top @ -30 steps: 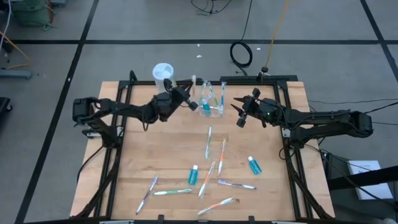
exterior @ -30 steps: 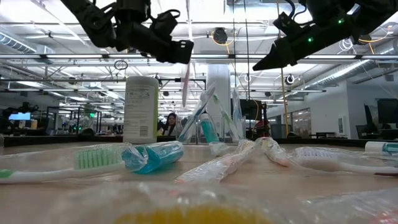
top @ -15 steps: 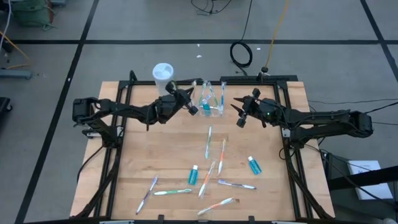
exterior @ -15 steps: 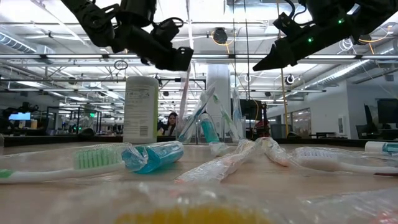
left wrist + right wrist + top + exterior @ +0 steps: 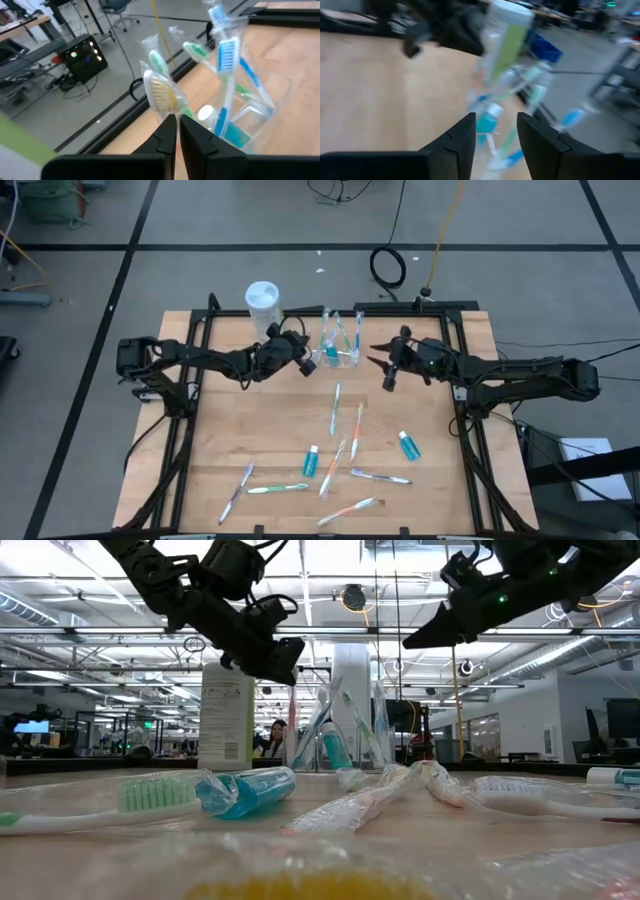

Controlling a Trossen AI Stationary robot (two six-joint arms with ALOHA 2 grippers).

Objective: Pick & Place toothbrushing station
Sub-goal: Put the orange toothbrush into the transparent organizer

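Observation:
The clear cup (image 5: 341,348) stands at the table's far middle and holds a few wrapped toothbrushes and a blue toothpaste tube (image 5: 231,131). It also shows in the low view (image 5: 335,745). My left gripper (image 5: 304,362) is just left of the cup, shut on a wrapped toothbrush with yellowish bristles (image 5: 161,94). My right gripper (image 5: 384,368) hangs open and empty above the table, right of the cup. Its fingers show apart in the right wrist view (image 5: 495,135). Several wrapped toothbrushes (image 5: 336,408) and two toothpaste tubes (image 5: 311,462) lie loose on the table's near half. My left gripper pinches the wrapped toothbrush between its two fingers just below the head (image 5: 169,113). The fingers come slanting down from the table's left. The toothbrush stands about upright, head above the fingers. Its pale handle (image 5: 292,730) hangs below, beside the cup; whether it is inside, I cannot tell.
A white cylindrical canister (image 5: 263,300) stands at the far left, behind my left arm. The second toothpaste tube (image 5: 408,444) lies at the right. A black frame (image 5: 470,430) runs along the table's edges. Bare wood lies between the cup and the loose toothbrushes.
My left gripper has gone down and a little toward the table's near edge beside the cup, tipping its fingers downward. The toothbrush it holds has come down with it, still upright, so that its handle now reaches cup height.

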